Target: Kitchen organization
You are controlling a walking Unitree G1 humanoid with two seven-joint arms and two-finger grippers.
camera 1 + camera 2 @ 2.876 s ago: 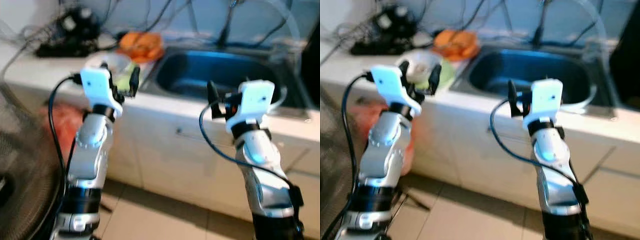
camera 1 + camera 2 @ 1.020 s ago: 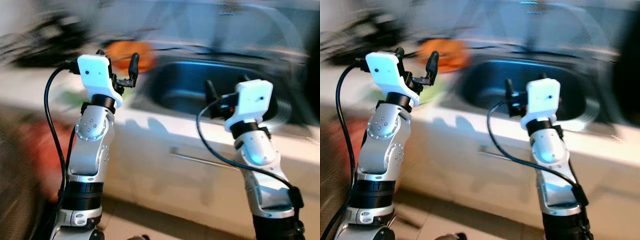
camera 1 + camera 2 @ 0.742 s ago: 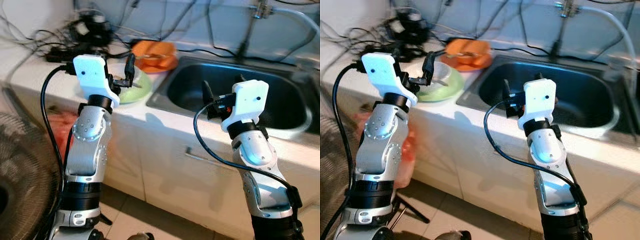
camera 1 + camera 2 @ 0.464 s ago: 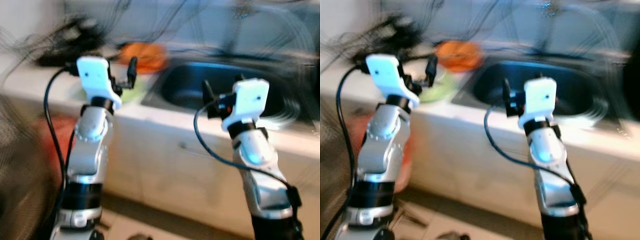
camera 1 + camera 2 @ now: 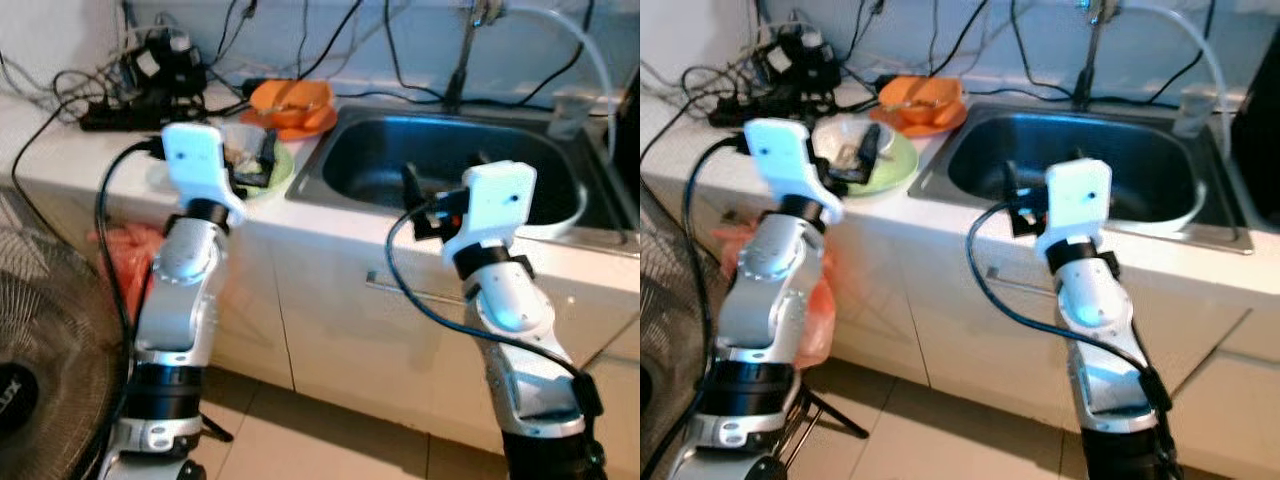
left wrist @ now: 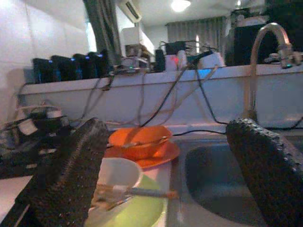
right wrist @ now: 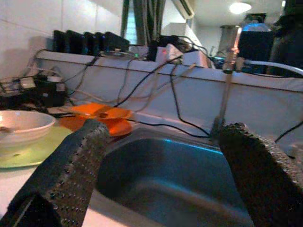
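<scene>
My grippers at the counter edge
Left gripper [image 6: 165,189] wide, white bowl [image 6: 116,174] at 12 o'clock; right gripper [image 7: 161,184] wide, sink [image 7: 175,177] ahead.

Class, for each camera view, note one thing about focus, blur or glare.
Eye views: sharp; the steel sink shows a bluish sheen. Left wrist view: black fingers loom soft; ceiling lamp glares. Right wrist view: the orange bowl reads slightly soft.

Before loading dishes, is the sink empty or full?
Empty, as far as visible: the sink basin shows bare metal, with no dishes or water.
</scene>
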